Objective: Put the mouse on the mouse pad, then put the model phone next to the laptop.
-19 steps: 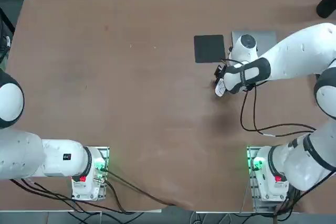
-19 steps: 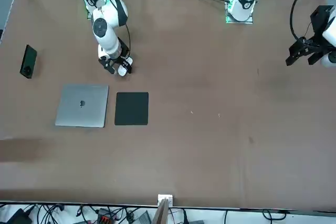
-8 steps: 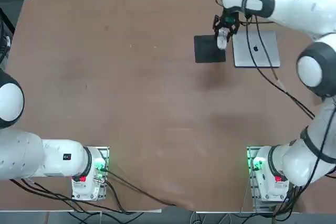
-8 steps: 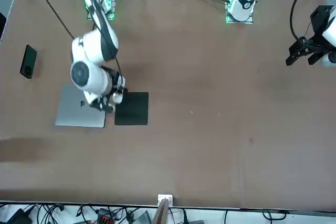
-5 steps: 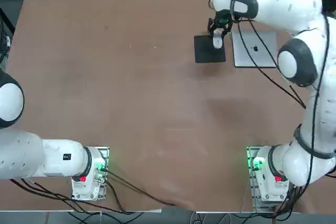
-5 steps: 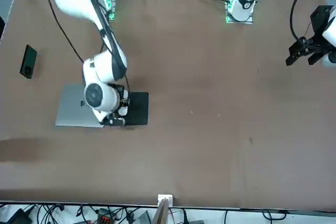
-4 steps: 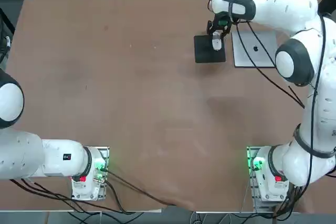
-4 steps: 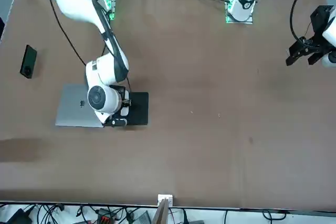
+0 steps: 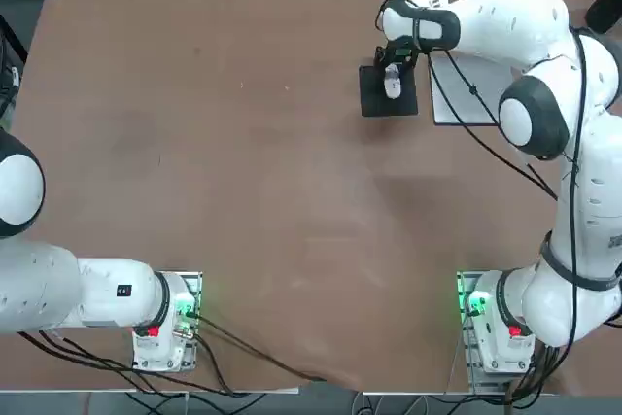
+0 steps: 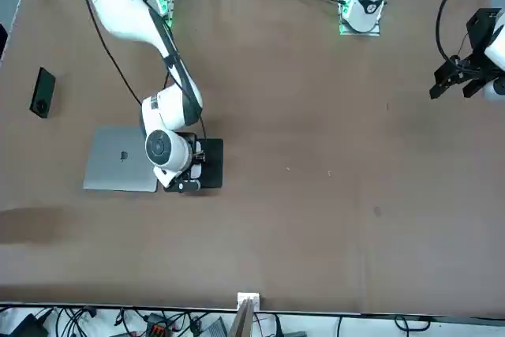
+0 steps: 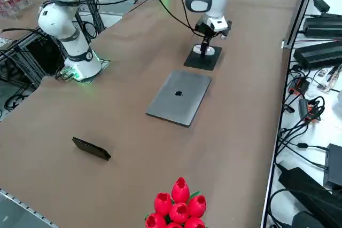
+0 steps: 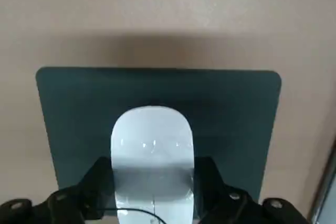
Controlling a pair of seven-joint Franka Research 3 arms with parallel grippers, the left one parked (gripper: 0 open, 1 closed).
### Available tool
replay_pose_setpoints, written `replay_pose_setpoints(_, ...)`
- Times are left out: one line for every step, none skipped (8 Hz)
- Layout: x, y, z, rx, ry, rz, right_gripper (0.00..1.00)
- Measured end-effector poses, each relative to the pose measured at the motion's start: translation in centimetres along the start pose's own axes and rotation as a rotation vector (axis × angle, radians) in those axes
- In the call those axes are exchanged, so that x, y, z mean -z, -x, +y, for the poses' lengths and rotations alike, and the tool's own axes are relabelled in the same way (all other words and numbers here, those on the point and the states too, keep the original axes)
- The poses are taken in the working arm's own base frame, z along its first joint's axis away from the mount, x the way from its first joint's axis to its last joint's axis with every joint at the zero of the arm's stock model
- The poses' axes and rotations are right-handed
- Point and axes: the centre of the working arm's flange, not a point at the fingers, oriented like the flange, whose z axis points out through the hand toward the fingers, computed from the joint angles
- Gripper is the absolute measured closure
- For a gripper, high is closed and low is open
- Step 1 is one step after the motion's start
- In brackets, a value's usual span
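- In the right side view the model phone lies flat on the bench near its short edge on the robot's right, well apart from everything else.
- The laptop lies closed, lid up, between the phone and the mouse pad, near the bench's far edge from the robot.
- The mouse pad lies just beside the laptop, a narrow strip of bench between them.
- The mouse is over the middle of the pad; whether it rests on it cannot be told.
- The right gripper points down over the pad, its fingers spread fairly wide and closed against the two sides of the mouse.
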Motion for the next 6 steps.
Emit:
replay_pose_setpoints(-0.5,-0.2,0.0,-0.001,-0.002,0.008,0.21)
replay_pose_setpoints(-1.0,-0.3,0.0,-0.001,-0.003,0.013,0.21)
replay_pose_setpoints(-1.5,-0.4,0.0,-0.002,-0.002,0.014,0.21)
replay_pose_setpoints(-1.7,-0.4,0.0,-0.002,-0.002,0.013,0.20)
replay_pose_setpoints(-1.8,-0.4,0.0,-0.002,-0.002,0.014,0.07)
replay_pose_setpoints(-1.7,-0.4,0.1,-0.003,-0.002,0.014,0.00)
